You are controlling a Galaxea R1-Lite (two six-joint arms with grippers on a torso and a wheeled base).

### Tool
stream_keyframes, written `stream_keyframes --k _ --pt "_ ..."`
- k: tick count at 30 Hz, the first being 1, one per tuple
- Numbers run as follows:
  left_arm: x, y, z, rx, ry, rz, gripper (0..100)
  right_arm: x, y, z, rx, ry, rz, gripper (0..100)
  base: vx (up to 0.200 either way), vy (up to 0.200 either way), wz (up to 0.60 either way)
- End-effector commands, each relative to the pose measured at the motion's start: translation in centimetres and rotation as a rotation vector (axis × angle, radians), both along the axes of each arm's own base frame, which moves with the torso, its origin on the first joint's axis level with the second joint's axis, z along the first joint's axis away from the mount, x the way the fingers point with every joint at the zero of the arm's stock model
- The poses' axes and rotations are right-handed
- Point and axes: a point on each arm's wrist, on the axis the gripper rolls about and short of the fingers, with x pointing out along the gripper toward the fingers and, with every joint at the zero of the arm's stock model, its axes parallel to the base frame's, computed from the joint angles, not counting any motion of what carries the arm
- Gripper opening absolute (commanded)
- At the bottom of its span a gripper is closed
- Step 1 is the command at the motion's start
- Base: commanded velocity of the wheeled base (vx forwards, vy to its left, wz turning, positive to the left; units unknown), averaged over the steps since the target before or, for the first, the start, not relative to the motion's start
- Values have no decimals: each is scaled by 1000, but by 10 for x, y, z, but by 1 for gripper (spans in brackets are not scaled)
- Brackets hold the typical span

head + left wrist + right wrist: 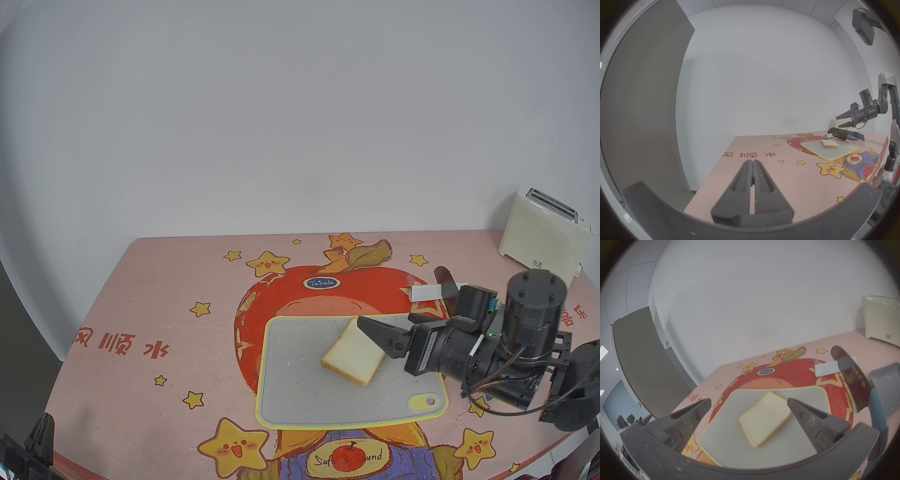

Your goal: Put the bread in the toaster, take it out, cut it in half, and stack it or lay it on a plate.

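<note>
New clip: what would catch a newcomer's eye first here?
A slice of bread lies flat on the grey cutting board at the middle of the pink cartoon table. The right pincer hangs open above the bread's right side. A cream toaster stands at the far right corner, a knife propped up between it and the board.

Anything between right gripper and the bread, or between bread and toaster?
Nothing visible between the open right gripper and the bread on the cutting board. Toward the toaster, a knife is propped up on the table; a lifted carry should probably clear it.
</note>
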Motion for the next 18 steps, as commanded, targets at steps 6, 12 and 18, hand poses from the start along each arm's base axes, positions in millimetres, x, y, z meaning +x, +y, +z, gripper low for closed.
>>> stream_keyframes --k 6,12,18 --pt "1 0 -4 0 17 0 0 -18 -42 24 -41 -100 -45 100 0 0 0" --pt "1 0 -4 0 17 0 0 1 -23 19 -60 -66 -5 100 0 0 0" --pt "1 0 -4 0 17 0 0 49 5 6 -95 -32 -40 100 0 0 0"
